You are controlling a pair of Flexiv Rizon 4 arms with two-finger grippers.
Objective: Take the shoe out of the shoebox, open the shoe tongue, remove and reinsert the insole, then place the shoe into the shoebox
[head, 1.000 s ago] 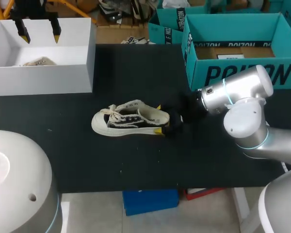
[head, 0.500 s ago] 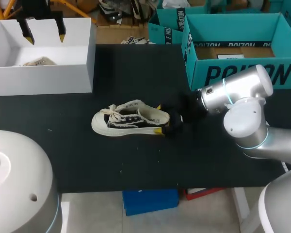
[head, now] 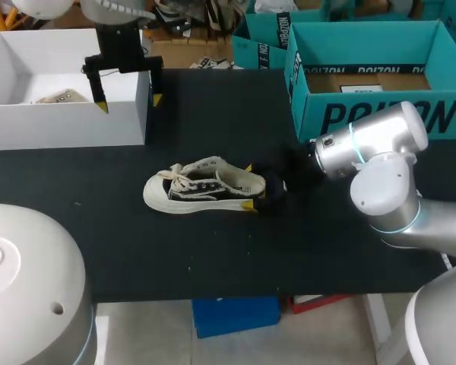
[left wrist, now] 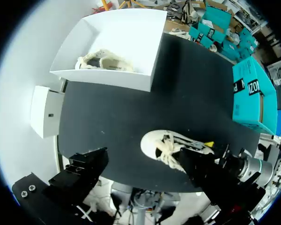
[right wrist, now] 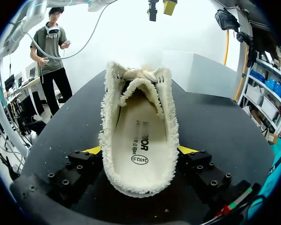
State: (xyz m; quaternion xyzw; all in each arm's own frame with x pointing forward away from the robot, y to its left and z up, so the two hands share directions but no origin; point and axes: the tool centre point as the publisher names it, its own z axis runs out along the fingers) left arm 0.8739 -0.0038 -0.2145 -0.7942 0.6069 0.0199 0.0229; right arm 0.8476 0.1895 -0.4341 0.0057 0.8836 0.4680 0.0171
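Swinging off the white shoebox (head: pixel 61 122) toward the shoe (head: pixel 205 186) in the last second, your left pincer (head: pixel 130 103) hangs wide open and empty, while your right pincer (head: pixel 248 186) clamps the heel on the tabletop (head: pixel 213 258), so opening the tongue looks next.

A matte black table (head: pixel 213 258) fills the scene – evenly lit – and an open teal cardboard box (head: pixel 380 114) stands at its far right corner
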